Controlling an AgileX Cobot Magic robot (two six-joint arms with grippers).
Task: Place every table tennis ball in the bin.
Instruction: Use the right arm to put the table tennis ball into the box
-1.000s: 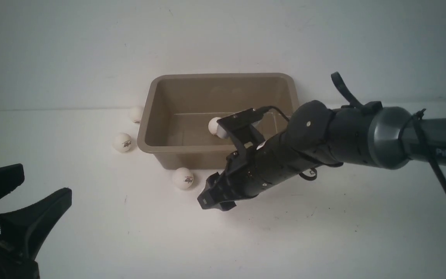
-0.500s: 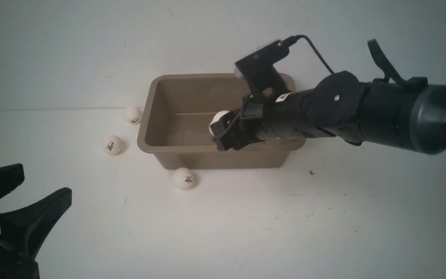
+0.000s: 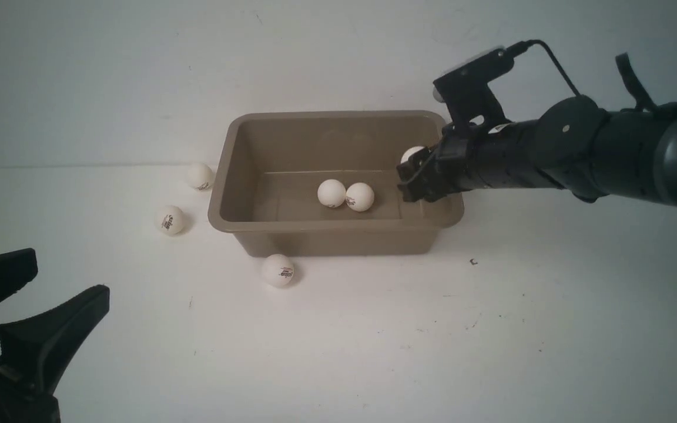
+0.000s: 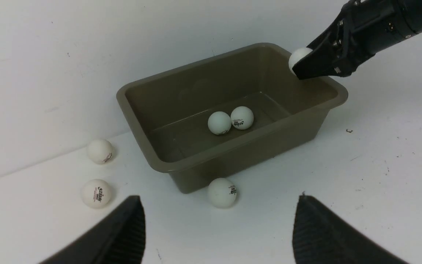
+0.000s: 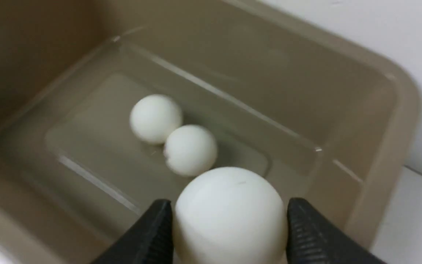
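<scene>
Right wrist view: ribbed right fingers (image 5: 315,238) pinch smooth round ball (image 5: 229,216); left fingers (image 4: 123,229) spread.

Under right gripper (image 5: 227,216): bin (image 3: 338,241) floor bare | beyond its tips: two touching balls (image 3: 331,193) | ahead of left gripper (image 4: 220,205): one ball (image 4: 222,192), bin wall.

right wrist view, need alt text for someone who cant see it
The right gripper's black jaws clamp a white table tennis ball over the open taupe bin. Two more balls lie touching each other on the bin's floor below.
</scene>
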